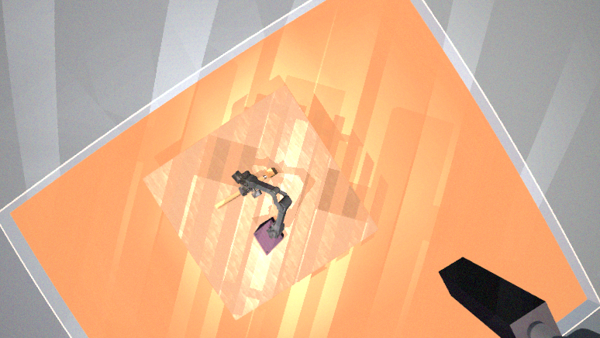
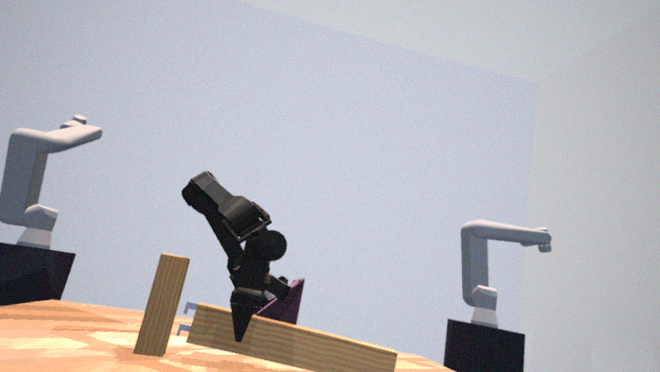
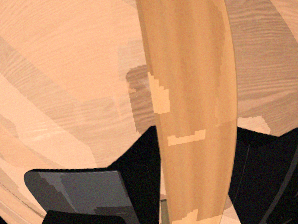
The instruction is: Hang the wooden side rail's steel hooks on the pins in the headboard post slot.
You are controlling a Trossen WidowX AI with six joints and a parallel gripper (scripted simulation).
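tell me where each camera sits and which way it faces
Top: high overhead, looking down at the table; whole black arm shows.
Exterior: low beside the table, looking across it at post and rail; upper arm and tool show.
Wrist: on the arm near the tool, facing along its fingers; the fingers show, with the rail between them.
Top and exterior share the rail's hook end.

The top view looks down from high up and well back, turned askew, taking in the whole worktop and the floor around it. The exterior view sits low, near the edge of the worktop, facing level across it to the wall, slightly tilted. The wrist view looks from close above, along the rail between the jaws. All three share the rail.
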